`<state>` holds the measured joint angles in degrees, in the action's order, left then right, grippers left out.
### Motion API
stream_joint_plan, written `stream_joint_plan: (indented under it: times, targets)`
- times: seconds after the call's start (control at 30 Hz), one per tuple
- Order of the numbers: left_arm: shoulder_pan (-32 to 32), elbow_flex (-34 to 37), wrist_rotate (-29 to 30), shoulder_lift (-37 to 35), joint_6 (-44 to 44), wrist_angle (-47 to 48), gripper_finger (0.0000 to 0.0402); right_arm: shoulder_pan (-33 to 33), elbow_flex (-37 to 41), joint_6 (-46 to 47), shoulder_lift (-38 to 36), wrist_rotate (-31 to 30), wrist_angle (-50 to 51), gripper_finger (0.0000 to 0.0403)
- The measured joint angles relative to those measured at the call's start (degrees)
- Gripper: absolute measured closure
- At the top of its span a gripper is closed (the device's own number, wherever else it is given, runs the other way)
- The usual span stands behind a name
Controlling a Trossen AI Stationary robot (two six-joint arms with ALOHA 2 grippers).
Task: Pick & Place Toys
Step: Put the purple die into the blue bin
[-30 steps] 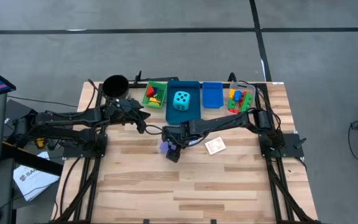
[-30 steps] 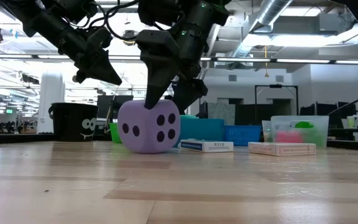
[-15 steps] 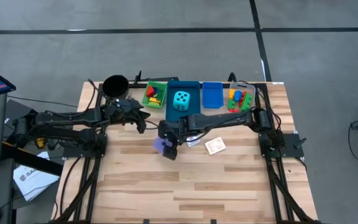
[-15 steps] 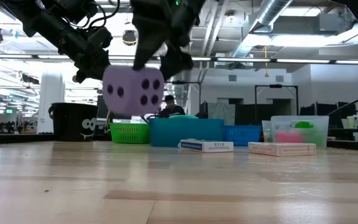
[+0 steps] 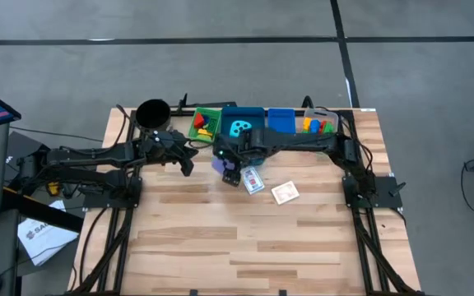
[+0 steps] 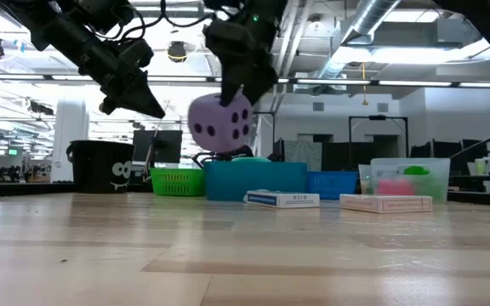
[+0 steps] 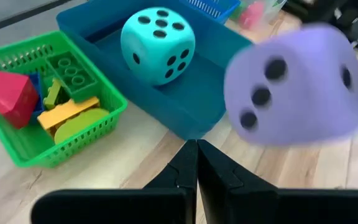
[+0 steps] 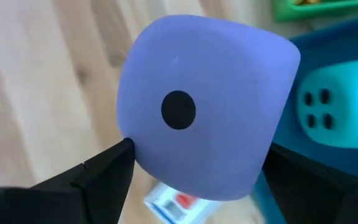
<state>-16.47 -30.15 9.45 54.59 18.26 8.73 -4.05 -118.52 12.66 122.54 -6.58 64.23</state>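
A purple die (image 5: 219,164) with black dots hangs above the table, just in front of the blue bin (image 5: 253,112). My right gripper (image 5: 227,168) holds it; the low view shows the die (image 6: 219,121) well above the wood. A cyan dotted die (image 5: 239,129) lies in the blue bin. Red, yellow and green bricks (image 5: 203,125) fill the green bin (image 5: 206,113). Two packs of playing cards (image 5: 252,181) (image 5: 285,192) lie flat on the table. My left gripper (image 5: 187,162) waits shut left of the purple die, touching nothing. My right gripper pinches the purple die by two opposite faces (image 8: 135,134), one finger (image 8: 98,177) on each side. The fingers come steeply from above. The die hangs lifted clear of the table, a one-dot face toward the wrist camera.
A black cup (image 5: 153,113) stands at the far left. A small blue bin (image 5: 281,123) and a clear bin (image 5: 320,126) with bricks stand right of the blue bin. The near half of the wooden table (image 5: 245,247) is bare.
My right gripper has risen with the purple die, lifting it clear off the table, and has carried it toward the far edge and the blue bin, its wrist rolling a little.
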Motion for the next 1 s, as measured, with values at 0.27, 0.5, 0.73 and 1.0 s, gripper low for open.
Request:
stream_joint_plan:
  times: [0.27, 0.5, 0.73, 1.0]
  targets:
    - [0.0, 0.0, -0.25, -0.01, 0.0, 5.9, 0.0402, -6.59, 0.0, -7.14, 0.0, -1.44, 4.13, 0.0077]
    - [0.0, 0.0, -0.23, -0.02, 0.04, 5.65, 0.0402, -12.32, -0.02, -11.28, 0.0, -0.45, 5.01, 0.0077]
    - [0.0, 0.0, -0.2, 0.0, 0.11, 5.35, 0.0402, -13.65, -0.02, -15.52, 0.24, 4.03, 6.3, 0.0077]
    - [0.0, 0.0, 0.04, -0.01, 0.21, 5.37, 0.0402, -13.5, 2.0, -17.79, 0.52, -3.41, 3.0, 0.0077]
